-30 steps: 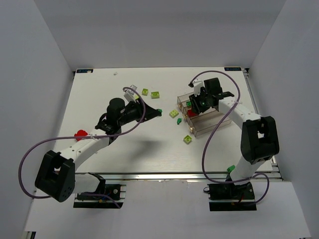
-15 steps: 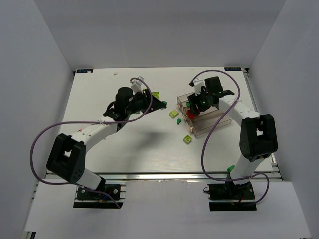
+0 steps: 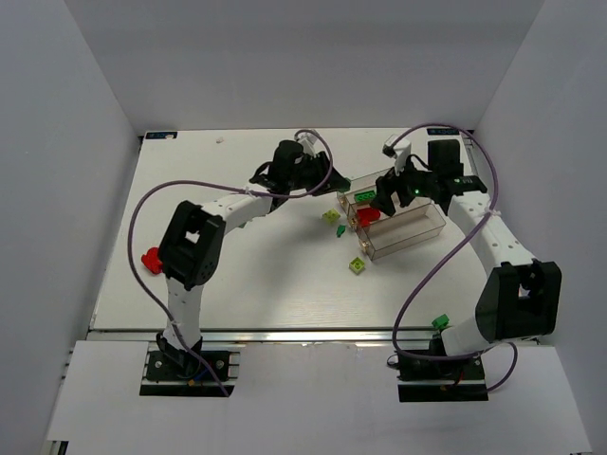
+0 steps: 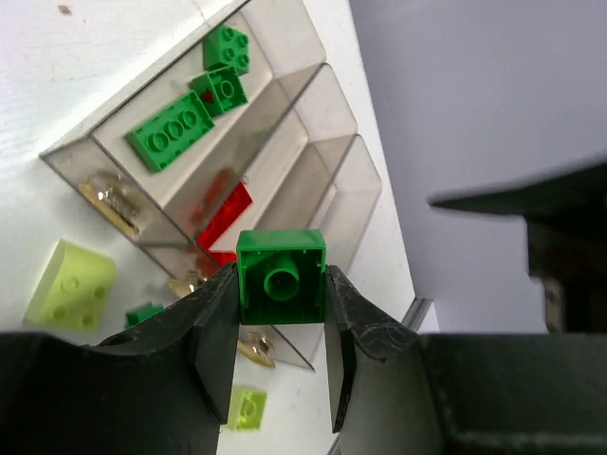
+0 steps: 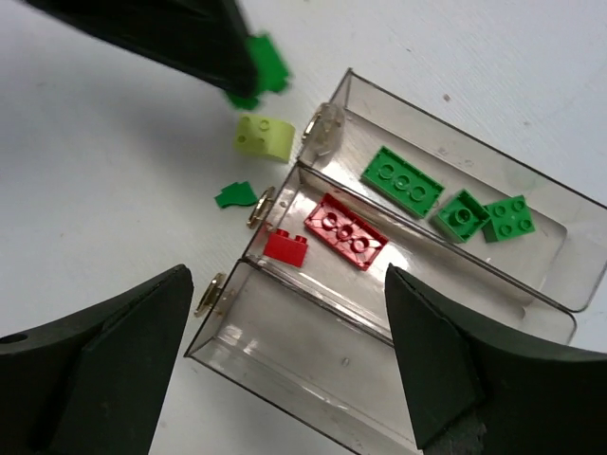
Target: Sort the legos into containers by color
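My left gripper (image 4: 280,281) is shut on a dark green lego (image 4: 281,256) and holds it above the far-left end of the containers (image 4: 313,104). In the top view the left gripper (image 3: 336,182) is at the tray's left end. The far bin holds three green legos (image 5: 402,180), the middle bin two red legos (image 5: 345,230), and the near bin (image 5: 313,360) none. My right gripper (image 5: 289,284) is open and empty above the near bins; in the top view it (image 3: 387,197) hangs over the tray (image 3: 410,233).
On the table left of the tray lie a lime lego (image 3: 330,216) and a small green piece (image 3: 340,230). Another lime lego (image 3: 358,266) lies in front. A red lego (image 3: 152,258) lies far left. A green lego (image 3: 440,322) lies by the right arm's base.
My left arm has swung right and away from me, carrying the green lego up to the tray's left end. My right gripper has risen over the tray.
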`<action>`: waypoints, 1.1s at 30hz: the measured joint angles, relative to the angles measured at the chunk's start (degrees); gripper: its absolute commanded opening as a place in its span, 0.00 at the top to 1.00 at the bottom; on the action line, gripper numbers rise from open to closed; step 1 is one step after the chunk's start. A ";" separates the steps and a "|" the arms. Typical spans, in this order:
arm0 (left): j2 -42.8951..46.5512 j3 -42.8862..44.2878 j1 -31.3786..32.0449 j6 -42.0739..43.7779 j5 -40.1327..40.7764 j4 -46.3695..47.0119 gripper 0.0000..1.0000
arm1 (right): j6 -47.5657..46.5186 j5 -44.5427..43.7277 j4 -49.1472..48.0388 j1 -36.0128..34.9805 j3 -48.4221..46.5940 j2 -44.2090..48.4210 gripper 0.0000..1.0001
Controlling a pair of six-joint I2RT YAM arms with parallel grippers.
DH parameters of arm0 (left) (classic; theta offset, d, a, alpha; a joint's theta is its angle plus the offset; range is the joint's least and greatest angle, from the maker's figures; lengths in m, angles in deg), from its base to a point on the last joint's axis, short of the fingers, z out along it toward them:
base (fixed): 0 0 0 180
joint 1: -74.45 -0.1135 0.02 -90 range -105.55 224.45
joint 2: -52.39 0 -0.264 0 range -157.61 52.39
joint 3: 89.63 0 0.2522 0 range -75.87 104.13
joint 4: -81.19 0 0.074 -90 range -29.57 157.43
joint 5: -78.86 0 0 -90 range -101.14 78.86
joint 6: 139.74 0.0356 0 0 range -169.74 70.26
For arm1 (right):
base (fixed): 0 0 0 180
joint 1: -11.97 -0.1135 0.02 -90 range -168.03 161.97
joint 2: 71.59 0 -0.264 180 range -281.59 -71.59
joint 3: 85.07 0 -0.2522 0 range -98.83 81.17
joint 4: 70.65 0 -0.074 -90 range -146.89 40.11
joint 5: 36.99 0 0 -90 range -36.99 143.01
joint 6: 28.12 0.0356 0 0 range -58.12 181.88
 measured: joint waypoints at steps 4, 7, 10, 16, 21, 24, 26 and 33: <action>-8.79 9.05 0.55 0.04 0.52 -2.58 0.97 | -0.02 3.30 -1.25 0.39 4.57 2.32 0.24; -14.01 15.76 0.81 0.15 1.01 -4.66 0.97 | 0.37 4.31 -1.90 0.52 7.02 3.08 0.31; -18.08 21.77 1.03 0.50 1.84 -6.99 0.95 | 1.18 4.92 -2.38 0.70 8.07 3.54 0.44; -21.75 27.36 1.33 0.50 3.91 -9.64 0.84 | 4.00 6.23 -4.79 2.12 8.17 4.42 0.52; -23.98 29.68 2.32 0.59 5.38 -11.45 0.62 | 4.92 6.49 -5.99 3.19 8.57 5.51 0.52; -24.13 29.68 3.08 0.87 6.25 -13.40 0.49 | 5.42 6.60 -6.25 3.52 8.92 5.73 0.51; -24.13 29.68 3.39 1.11 6.64 -13.86 0.43 | 5.73 6.75 -6.32 3.65 8.92 5.75 0.51; -24.13 31.43 3.78 1.73 8.22 -15.82 0.34 | 5.29 7.89 -5.92 3.65 8.92 5.79 0.44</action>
